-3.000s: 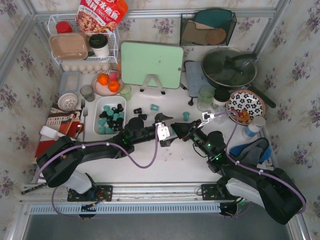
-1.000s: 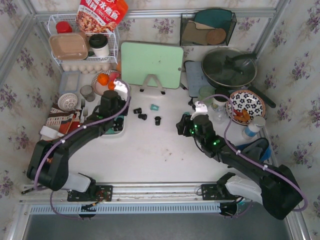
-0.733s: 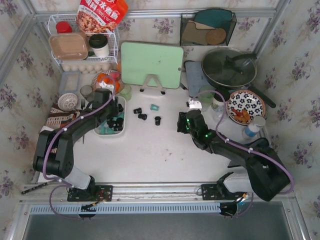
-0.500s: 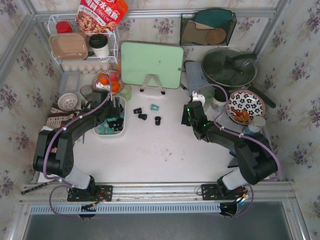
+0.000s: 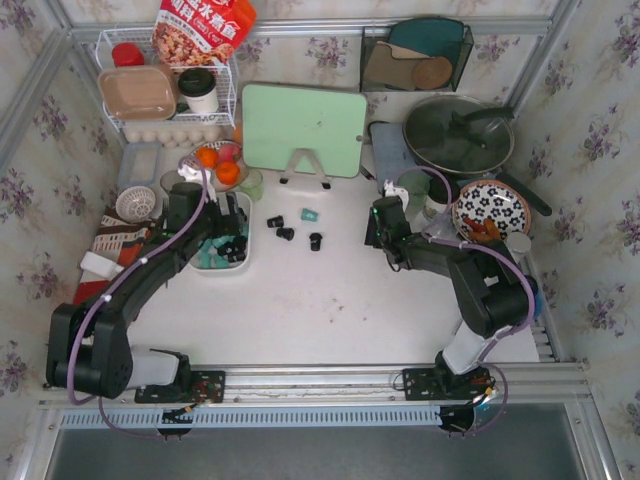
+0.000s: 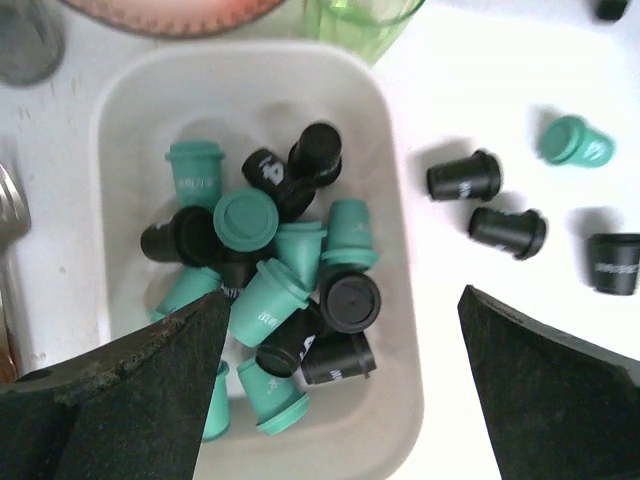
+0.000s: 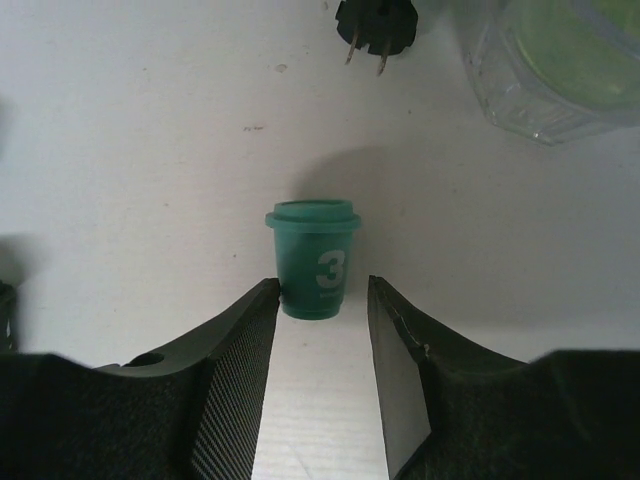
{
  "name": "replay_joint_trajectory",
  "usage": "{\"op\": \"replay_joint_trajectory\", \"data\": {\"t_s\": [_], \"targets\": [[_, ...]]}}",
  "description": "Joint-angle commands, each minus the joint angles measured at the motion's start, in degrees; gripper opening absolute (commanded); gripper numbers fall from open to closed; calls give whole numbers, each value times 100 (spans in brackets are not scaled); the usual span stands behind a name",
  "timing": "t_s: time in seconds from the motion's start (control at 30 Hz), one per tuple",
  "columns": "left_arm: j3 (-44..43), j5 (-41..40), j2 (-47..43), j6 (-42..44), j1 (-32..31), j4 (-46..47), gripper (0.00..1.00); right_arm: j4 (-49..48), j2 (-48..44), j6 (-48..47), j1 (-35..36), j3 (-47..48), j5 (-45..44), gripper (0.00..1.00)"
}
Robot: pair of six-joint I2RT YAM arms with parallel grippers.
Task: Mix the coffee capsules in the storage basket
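**Overhead and wrist views: capsule mixing, partly complete.** The storage basket [image 6: 250, 90] fills the left half of the left wrist view. In the overhead view it sits left of centre, partly under the left arm. It holds a loose heap of coffee capsules [image 6: 275, 260], teal and black lying jumbled across one another, some upright and some tipped. The colours there already read as intermixed.

The left gripper [image 6: 342, 300] hangs above the basket with its jaws spread wide and nothing between them. One finger shows at the lower left of its view, the other at the lower right.

Right of the basket, on the bare table, lie three black capsules [image 6: 508, 232] and one teal capsule [image 6: 577, 140], all on their sides and apart from the dish.

A fifth stray, a teal capsule marked "3" [image 7: 313, 250], lies on its side at the centre of the right wrist view, below a black plug [image 7: 375, 20]. The right gripper [image 7: 322, 290] is released, its jaws standing on either side of this capsule's base; the right-hand jaw shows a gap, so it is not gripped.

Judged progress: the bulk is in the basket and mixed; five capsules remain outside and should be carried in.
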State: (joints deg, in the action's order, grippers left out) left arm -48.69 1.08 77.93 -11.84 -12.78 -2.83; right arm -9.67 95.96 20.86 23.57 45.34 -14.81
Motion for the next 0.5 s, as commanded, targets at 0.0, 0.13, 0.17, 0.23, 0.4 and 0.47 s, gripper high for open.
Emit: {"op": "replay_joint_trajectory", "data": {"t_s": [0.0, 0.13, 0.17, 0.23, 0.4, 0.47], "targets": [[184, 173, -437, 100, -113, 580, 99, -282, 209, -80, -35, 159, -32, 48], [305, 242, -707, 328, -385, 787, 99, -306, 453, -114, -50, 304, -48, 48], [313, 272, -731, 393, -436, 826, 99, -309, 531, -112, -63, 332, -55, 48], [324, 327, -744, 516, -535, 885, 99, -312, 609, -117, -73, 360, -78, 46], [421, 766, -714, 877, -781, 1235, 99, -393, 562, -164, -78, 299, -85, 36], [541, 1151, -709, 1143, -889, 1541, 99, -386, 448, -184, -73, 243, -24, 29]]}}
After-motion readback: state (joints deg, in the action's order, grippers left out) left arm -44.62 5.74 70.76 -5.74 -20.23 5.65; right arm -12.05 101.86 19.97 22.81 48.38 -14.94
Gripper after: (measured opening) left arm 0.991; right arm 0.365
